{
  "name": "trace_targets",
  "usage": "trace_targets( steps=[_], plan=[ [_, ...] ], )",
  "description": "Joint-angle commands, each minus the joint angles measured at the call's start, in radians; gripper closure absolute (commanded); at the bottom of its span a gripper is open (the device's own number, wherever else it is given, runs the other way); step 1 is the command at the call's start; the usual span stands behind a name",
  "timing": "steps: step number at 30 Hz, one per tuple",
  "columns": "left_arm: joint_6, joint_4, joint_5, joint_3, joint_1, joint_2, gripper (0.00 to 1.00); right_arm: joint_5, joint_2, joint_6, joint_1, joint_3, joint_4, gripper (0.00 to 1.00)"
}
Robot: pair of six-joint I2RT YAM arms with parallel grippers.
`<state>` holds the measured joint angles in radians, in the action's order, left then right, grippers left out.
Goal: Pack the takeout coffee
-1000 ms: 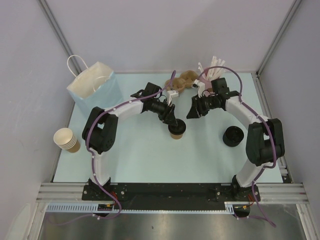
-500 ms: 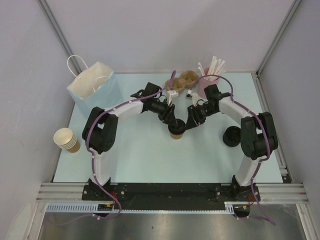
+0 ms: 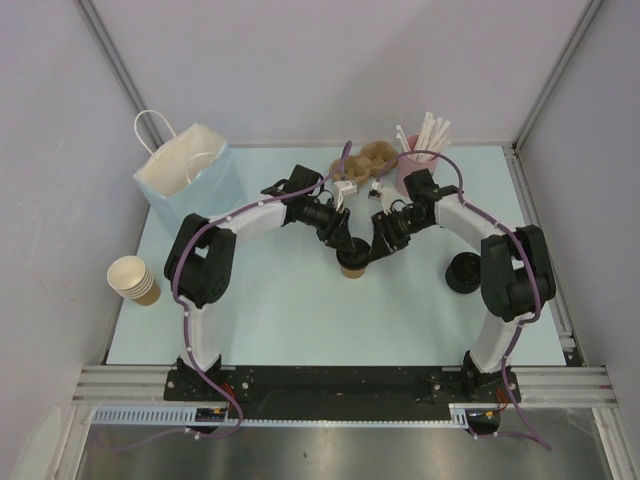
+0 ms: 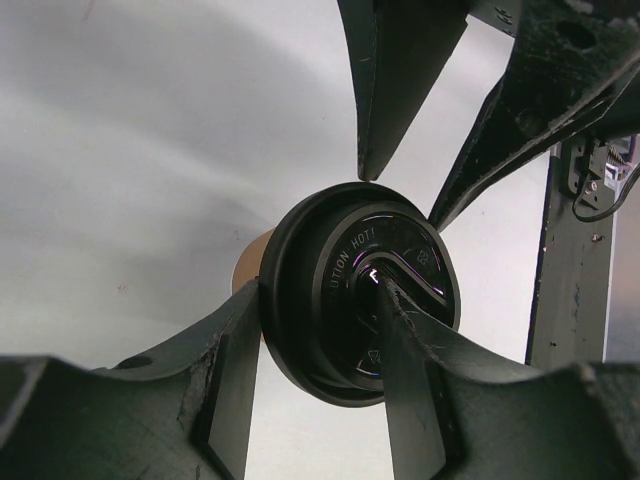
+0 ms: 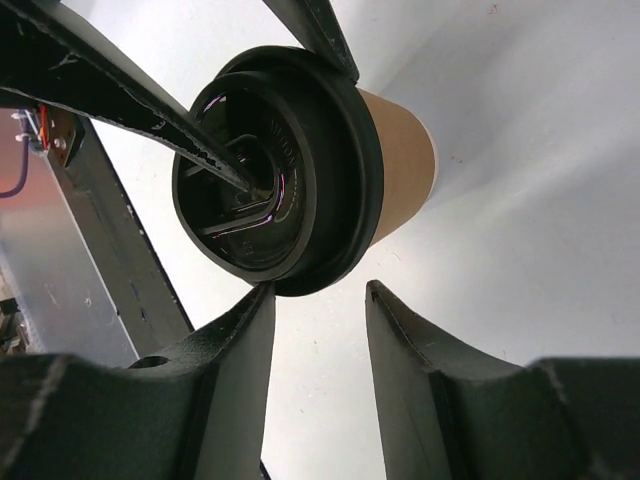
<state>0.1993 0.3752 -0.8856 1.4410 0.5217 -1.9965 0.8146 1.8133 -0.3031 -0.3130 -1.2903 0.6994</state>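
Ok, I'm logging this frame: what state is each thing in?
takeout coffee: upright, lid on
left gripper: astride the lid's rim, grip unclear
right gripper: open, tips by the lid's rim
paper bag: upright, mouth open
pink straw cup: upright, holding straws
tan cup stack: lidless

You're in a robotics lab test cell. What shows it: blank grey wall panels (image 3: 50,150) on 3 sides, alu. frame posts (image 3: 555,75) at the far corners, a pale-blue table (image 3: 280,320) w/ an alu. rail (image 3: 120,380) along the near edge. The left arm (image 3: 205,265) & right arm (image 3: 510,275) are bolted to a black base plate (image 3: 340,385), w/ purple cables (image 3: 186,300) running along them. The goods on the table are café-type: paper bag (image 3: 190,185) far left, stack of cups (image 3: 133,278) at the left edge, cup carrier (image 3: 365,160) & pink cup of straws (image 3: 415,165) at the far side, black lids (image 3: 465,272) right, takeout coffee (image 3: 352,266) mid-table.
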Motion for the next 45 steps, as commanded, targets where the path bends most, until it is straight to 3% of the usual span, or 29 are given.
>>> trace_targets(
  steps=[1,10,17,35,39,45],
  plan=[
    [0.106,0.079,0.235,-0.057,0.006,-0.058,0.51,-0.128,-0.014,-0.03,-0.021,0.026,-0.077,0.55],
    [0.109,0.142,0.192,0.007,-0.011,-0.054,0.47,0.08,-0.172,-0.016,0.032,-0.055,-0.08,0.45],
    [0.112,0.191,0.148,0.062,-0.015,-0.053,0.35,0.048,-0.137,0.053,0.02,-0.066,-0.138,0.3],
    [0.054,0.275,-0.024,0.292,-0.023,-0.074,0.08,-0.015,-0.098,0.036,-0.001,-0.066,-0.098,0.25],
    [0.049,0.274,-0.061,0.294,-0.029,-0.039,0.01,-0.02,-0.071,0.048,-0.006,-0.066,-0.119,0.22],
    [0.052,0.231,-0.044,0.197,-0.075,0.05,0.01,-0.029,-0.039,0.071,-0.029,-0.064,-0.159,0.14]
  ],
)
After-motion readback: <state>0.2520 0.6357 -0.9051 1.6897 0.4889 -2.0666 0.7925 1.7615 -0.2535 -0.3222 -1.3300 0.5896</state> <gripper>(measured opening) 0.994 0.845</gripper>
